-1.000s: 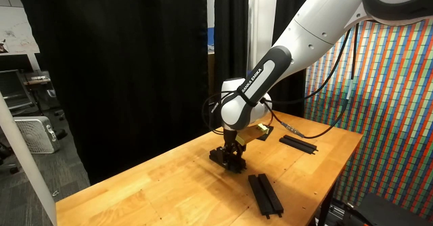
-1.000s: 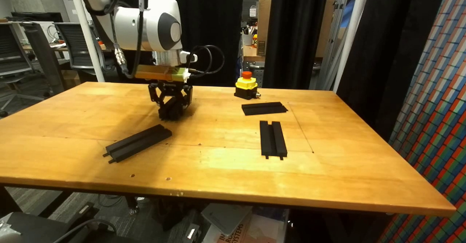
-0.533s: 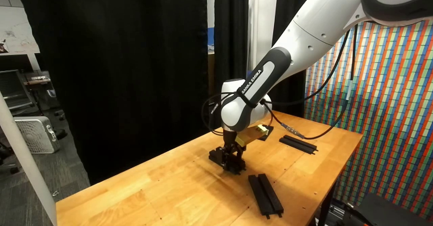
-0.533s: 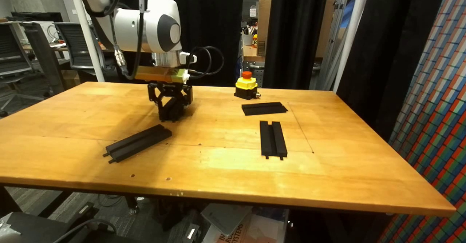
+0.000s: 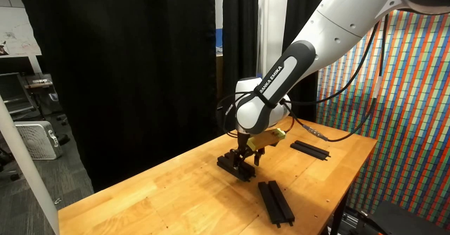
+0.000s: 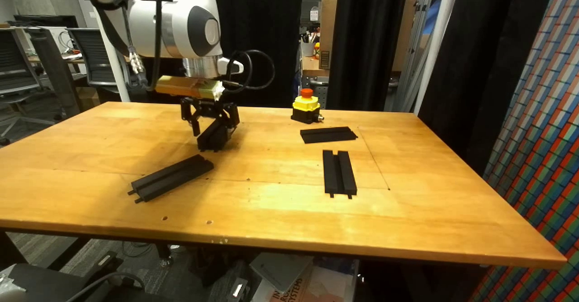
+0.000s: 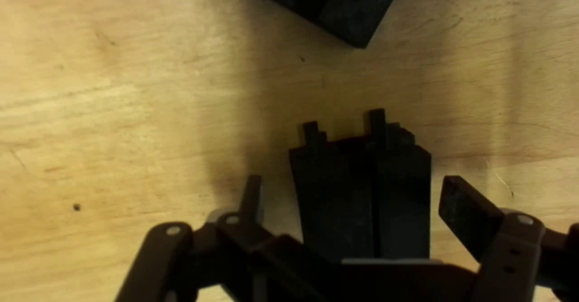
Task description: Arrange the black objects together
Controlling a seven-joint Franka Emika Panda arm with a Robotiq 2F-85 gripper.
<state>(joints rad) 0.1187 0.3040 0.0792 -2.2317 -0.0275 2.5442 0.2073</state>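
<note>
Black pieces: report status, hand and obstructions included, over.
Hand open, jaws astride apparent stack of black pieces, no grip. Three other black pieces lie apart. Red-topped yellow button box stands clear of hand.

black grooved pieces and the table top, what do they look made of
Black grooved pieces: probably plastic with a matte finish, going by the even black and scant shine; painted wood or metal is possible.
Table top: wood, from the streaky grain in the wrist view; soft glare suggests a satin varnish.
</note>
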